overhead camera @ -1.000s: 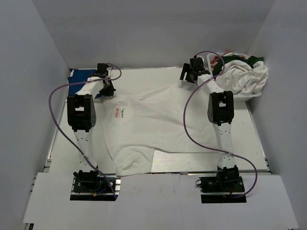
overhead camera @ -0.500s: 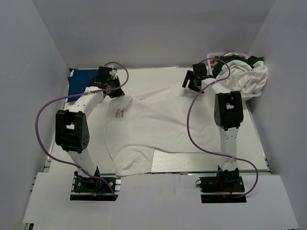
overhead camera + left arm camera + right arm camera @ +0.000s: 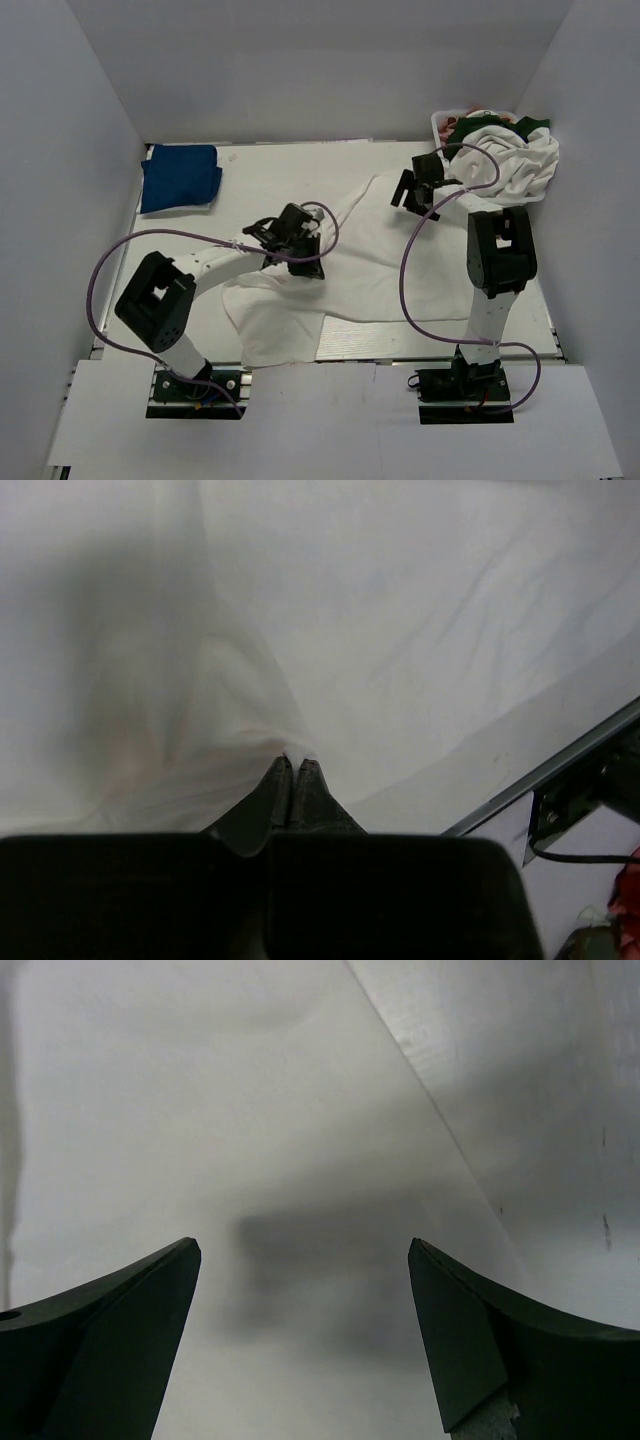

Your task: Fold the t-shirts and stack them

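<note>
A large white t-shirt (image 3: 390,260) lies spread across the middle of the table, its left side lifted and drawn toward the centre. My left gripper (image 3: 308,260) is shut on a pinch of that white cloth (image 3: 400,610), which peaks at the gripper (image 3: 293,764). My right gripper (image 3: 405,192) hovers open over the shirt's far right corner; its gripper (image 3: 305,1250) has only flat white fabric beneath it. A folded royal-blue t-shirt (image 3: 180,178) lies at the far left. More t-shirts (image 3: 510,160), white and dark green, are heaped at the far right.
The heap sits in a white basket (image 3: 440,120) against the right wall. A bare strip of table top shows at the table's near edge. White walls enclose the table on three sides. Purple cables loop off both arms.
My left arm has swung from the far left corner to the table's middle, dragging the shirt's left side over its body; the chest print is now hidden. The right gripper shifted slightly nearer.
</note>
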`<state>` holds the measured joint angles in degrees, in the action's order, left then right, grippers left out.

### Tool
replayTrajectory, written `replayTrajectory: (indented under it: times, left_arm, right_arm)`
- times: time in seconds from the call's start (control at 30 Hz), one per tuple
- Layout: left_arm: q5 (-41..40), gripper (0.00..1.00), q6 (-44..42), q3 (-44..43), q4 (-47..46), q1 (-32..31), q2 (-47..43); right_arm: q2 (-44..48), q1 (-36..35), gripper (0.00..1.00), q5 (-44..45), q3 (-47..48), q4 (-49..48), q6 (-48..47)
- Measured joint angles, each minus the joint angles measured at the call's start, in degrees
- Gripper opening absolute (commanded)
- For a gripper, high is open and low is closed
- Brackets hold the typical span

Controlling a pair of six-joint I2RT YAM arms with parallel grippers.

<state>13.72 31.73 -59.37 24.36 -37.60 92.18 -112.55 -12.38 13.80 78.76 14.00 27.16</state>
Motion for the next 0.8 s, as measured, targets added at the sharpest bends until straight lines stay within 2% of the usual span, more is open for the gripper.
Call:
replayTrajectory:
  times: [0.03,0.1,0.13,0.17,0.2,0.3,0.47,0.67,0.8]
  left_arm:
    - [-0.28,0.01,0.48,0.00,-0.24,-1.88,0.52]
    - [-0.42,0.29,1.29,-0.46,-0.42,-4.81,2.29]
    - [-0.72,0.52,1.70,-0.98,-0.33,-6.25,3.76]
    - [-1.40,0.89,2.38,-1.99,0.48,-7.67,5.53]
    - [-2.12,1.00,2.43,-3.02,1.55,-8.61,6.97]
    - [-5.27,1.00,3.48,-5.57,5.60,-11.45,8.98]
    - [-11.15,1.00,3.80,-6.97,10.01,-13.33,4.92]
    - [-21.99,1.00,5.95,-5.60,12.94,-10.36,-5.57]
    - [-26.88,0.89,5.81,-5.64,12.96,-6.54,-5.01]
  right_arm:
    - [0.15,0.00,0.90,0.07,-1.16,-0.11,0.15]
    - [0.28,0.00,0.90,0.22,-3.39,-0.33,0.59]
    - [0.28,0.00,0.90,0.24,-4.22,-0.26,0.81]
    - [0.28,0.00,0.90,0.39,-4.79,-0.20,0.76]
    - [0.37,-0.04,0.90,0.44,-4.85,-0.24,0.90]
    - [0.63,0.00,0.90,0.66,-4.85,-0.28,0.92]
    - [2.47,0.04,0.90,0.92,-6.97,-0.48,0.98]
    - [6.05,-0.02,0.90,0.37,-12.04,-0.72,1.46]
    - [7.45,-0.17,0.90,-0.33,-14.27,-1.01,1.86]
